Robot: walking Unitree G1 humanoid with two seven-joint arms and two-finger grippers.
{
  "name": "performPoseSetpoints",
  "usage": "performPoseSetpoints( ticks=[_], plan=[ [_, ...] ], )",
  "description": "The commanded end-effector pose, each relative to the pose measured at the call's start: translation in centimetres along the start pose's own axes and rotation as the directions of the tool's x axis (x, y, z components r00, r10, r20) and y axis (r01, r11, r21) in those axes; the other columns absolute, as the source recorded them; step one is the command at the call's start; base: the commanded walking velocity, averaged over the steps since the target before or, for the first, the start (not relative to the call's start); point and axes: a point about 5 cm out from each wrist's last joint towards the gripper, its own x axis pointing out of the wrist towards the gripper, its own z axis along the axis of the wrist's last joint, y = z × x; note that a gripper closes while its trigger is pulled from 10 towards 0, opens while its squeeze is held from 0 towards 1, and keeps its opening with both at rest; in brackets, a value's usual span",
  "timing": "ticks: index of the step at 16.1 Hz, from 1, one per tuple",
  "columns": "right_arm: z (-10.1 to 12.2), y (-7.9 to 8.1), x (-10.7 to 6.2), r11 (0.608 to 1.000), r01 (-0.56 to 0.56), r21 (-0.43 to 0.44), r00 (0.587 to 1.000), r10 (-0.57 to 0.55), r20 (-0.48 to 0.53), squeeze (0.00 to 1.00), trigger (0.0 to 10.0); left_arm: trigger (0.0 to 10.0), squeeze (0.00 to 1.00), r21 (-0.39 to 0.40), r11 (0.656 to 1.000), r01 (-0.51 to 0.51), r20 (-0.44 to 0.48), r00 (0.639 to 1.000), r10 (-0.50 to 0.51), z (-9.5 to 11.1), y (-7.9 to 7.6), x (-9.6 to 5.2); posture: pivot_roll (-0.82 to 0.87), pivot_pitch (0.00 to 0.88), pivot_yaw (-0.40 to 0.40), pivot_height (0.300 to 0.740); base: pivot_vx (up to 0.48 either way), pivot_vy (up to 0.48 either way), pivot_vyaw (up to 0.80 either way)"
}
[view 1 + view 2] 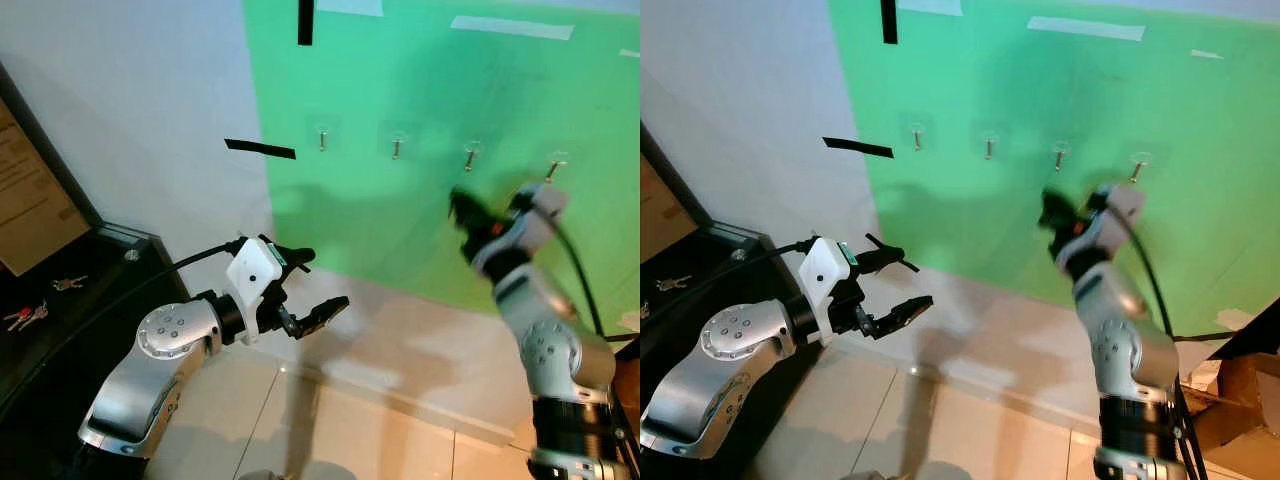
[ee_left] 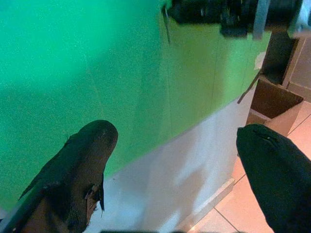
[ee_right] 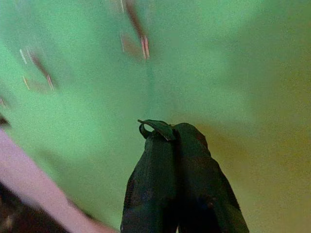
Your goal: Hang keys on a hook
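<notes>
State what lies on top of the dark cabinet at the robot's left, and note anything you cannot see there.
Two bunches of keys lie on the dark cabinet. A leaning board stands behind them. The picture's edge cuts off the rest of the cabinet top.

We note two silver arms with rounded metal joints. The left arm point(image 1: 150, 370) has a round shoulder cap with several small screw holes, then a black collar and a white plastic wrist housing point(image 1: 252, 270) bearing a small green mark. A black cable point(image 1: 195, 258) loops into that housing. The left gripper point(image 1: 305, 290) has two long black fingers, one scuffed near its tip. The right arm point(image 1: 545, 350) is silver with black bands, a white wrist housing with an orange-red spot, and a black cable point(image 1: 580, 280) trailing down. The right gripper point(image 3: 172, 133) is black.
</notes>
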Motion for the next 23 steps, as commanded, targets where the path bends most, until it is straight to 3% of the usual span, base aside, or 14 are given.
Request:
performPoseSetpoints(
  ticks=[1, 5, 11, 16, 23],
  plan=[
    [0.1, 0.4, -0.2, 0.999, -0.036, -0.027, 0.999, 0.035, -0.022, 0.0, 10.0, 10.0, 0.0, 0.014, 1.0, 0.006, 0.007, 1.0, -0.006, 0.5, 0.1, 0.0, -0.03, 0.0, 0.013, 0.74, 0.0, 0.0, 0.0],
    [0.5, 1.4, -0.7, 0.991, -0.131, -0.029, 0.99, 0.129, -0.064, 0.0, 10.0, 10.0, 0.0, 0.016, 1.0, 0.01, 0.005, 1.0, -0.01, 0.6, 0.2, 0.1, -0.03, 0.0, 0.017, 0.74, 0.0, 0.0, 0.0],
    [3.0, 2.3, -0.3, 0.985, -0.151, 0.086, 0.988, 0.148, 0.033, 0.0, 10.0, 10.0, 0.0, 0.018, 1.0, 0.014, 0.006, 1.0, -0.014, 0.6, 0.1, 0.1, -0.03, 0.0, 0.014, 0.74, 0.0, 0.0, 0.0],
    [4.9, 1.7, -0.1, 0.989, -0.078, 0.123, 0.993, 0.066, 0.099, 0.0, 10.0, 10.0, 0.0, 0.021, 0.999, 0.025, 0.009, 1.0, -0.025, 0.6, 0.1, 0.2, -0.04, 0.0, 0.018, 0.74, 0.0, 0.0, 0.0],
    [5.2, 0.5, 0.6, 0.982, 0.065, 0.179, 0.994, -0.078, 0.07, 0.0, 10.0, 10.0, 0.0, 0.02, 0.999, 0.031, 0.009, 0.999, -0.031, 0.5, -0.1, 0.2, -0.03, 0.0, 0.012, 0.74, 0.0, 0.0, 0.0]
  ],
)
